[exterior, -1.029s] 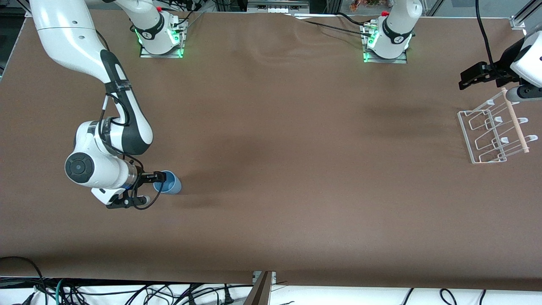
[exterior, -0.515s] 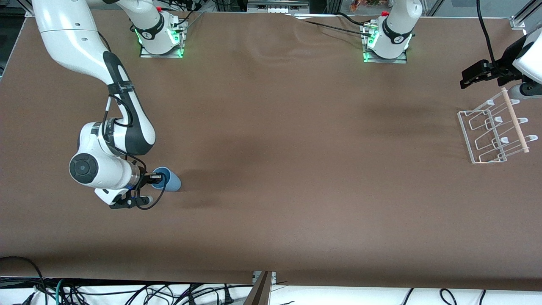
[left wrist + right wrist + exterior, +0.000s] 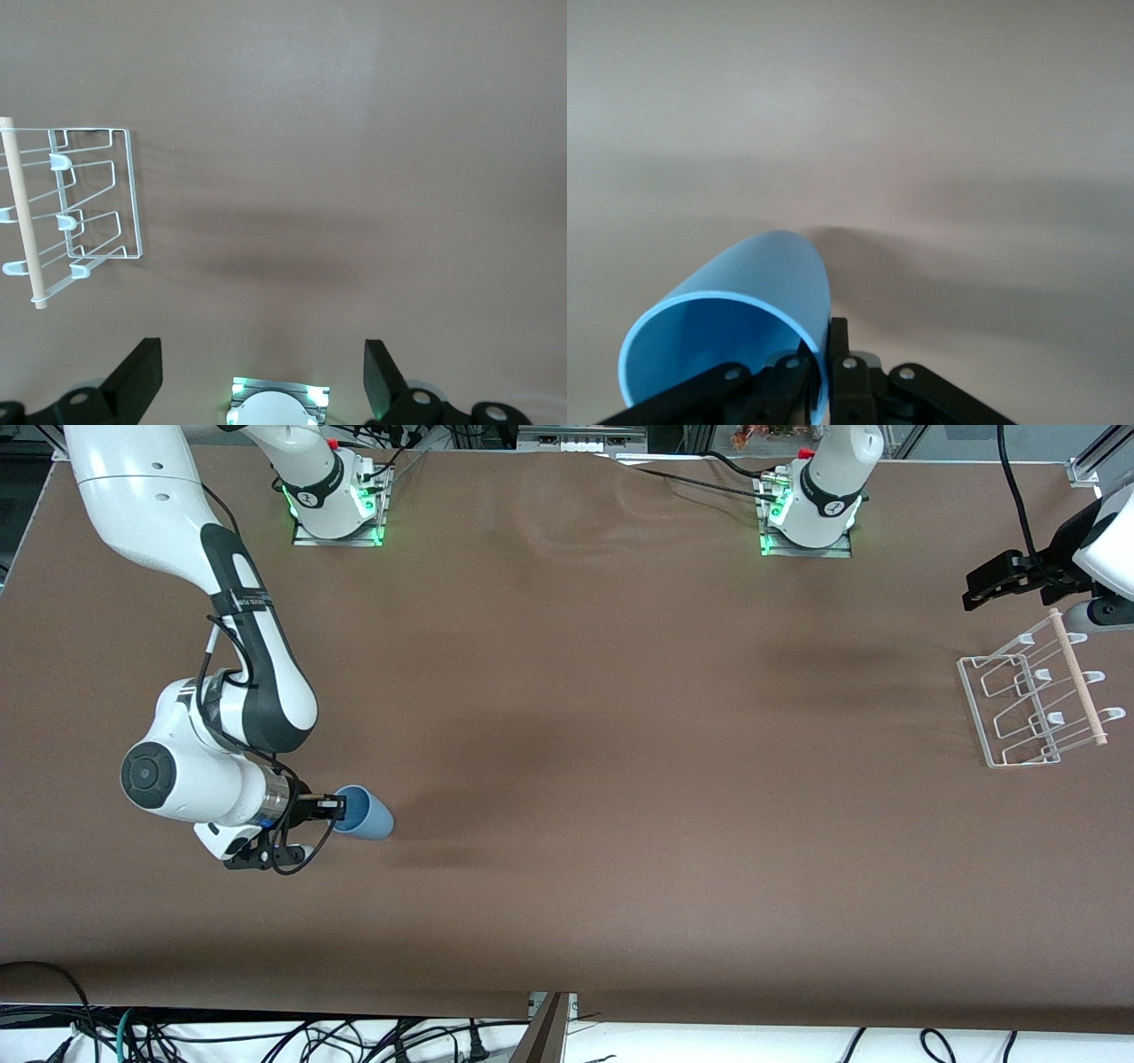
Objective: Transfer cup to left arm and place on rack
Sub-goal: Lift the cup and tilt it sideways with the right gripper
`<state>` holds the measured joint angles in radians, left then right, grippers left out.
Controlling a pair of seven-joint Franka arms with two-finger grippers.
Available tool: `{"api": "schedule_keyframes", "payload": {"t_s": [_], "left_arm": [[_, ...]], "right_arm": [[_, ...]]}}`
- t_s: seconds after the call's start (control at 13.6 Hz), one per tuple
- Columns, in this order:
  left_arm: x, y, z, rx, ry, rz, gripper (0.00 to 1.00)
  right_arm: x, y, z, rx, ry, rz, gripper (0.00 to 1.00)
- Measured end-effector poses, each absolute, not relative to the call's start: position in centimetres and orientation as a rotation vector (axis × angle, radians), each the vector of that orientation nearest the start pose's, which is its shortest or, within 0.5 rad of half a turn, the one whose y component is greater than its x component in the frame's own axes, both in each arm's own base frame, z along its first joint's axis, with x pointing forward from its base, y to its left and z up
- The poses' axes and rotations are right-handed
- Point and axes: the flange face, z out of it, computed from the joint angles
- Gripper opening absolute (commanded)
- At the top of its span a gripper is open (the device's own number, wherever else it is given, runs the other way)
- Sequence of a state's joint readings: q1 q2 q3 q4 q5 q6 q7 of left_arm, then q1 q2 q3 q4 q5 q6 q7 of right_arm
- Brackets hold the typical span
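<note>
Cup (image 3: 364, 815): your right pincer (image 3: 337, 808) is pinching only its rim wall, risking slippage; left pincer (image 3: 979, 591) is waiting wide open over the surface (image 3: 620, 779) by the rack (image 3: 1032, 700).

My right gripper (image 3: 337, 808) pinched the light-blue cup (image 3: 365, 815) by its rim, tilted sideways over the table; the wire rack (image 3: 1036, 695) stood well apart.

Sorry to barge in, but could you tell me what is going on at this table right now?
The right gripper is shut on the rim of the blue cup, holding it tilted over the right arm's end of the table. The left gripper waits open above the table beside the rack, which has nothing on it.
</note>
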<state>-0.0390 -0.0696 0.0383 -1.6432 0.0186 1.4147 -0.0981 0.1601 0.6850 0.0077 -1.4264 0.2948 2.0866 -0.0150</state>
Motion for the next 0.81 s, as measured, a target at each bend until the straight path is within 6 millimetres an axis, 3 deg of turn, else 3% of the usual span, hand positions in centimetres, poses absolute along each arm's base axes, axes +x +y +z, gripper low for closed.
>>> {"api": "schedule_keyframes", "payload": {"t_s": [0.22, 0.59, 0.81], "left_arm": [[51.5, 0.3, 61.5, -3.104, -0.154, 0.247, 1.0], [51.5, 0.4, 61.5, -3.104, -0.156, 0.248, 1.0], [51.5, 0.4, 61.4, -3.113, -0.046, 0.25, 1.0]], "right_arm": [[71.4, 17.8, 33.2, -2.721, 0.102, 0.075, 0.0], [69.5, 28.4, 39.4, -2.535, 0.266, 0.145, 0.0], [69.2, 30.8, 42.4, -2.343, 0.313, 0.199, 0.0]]}}
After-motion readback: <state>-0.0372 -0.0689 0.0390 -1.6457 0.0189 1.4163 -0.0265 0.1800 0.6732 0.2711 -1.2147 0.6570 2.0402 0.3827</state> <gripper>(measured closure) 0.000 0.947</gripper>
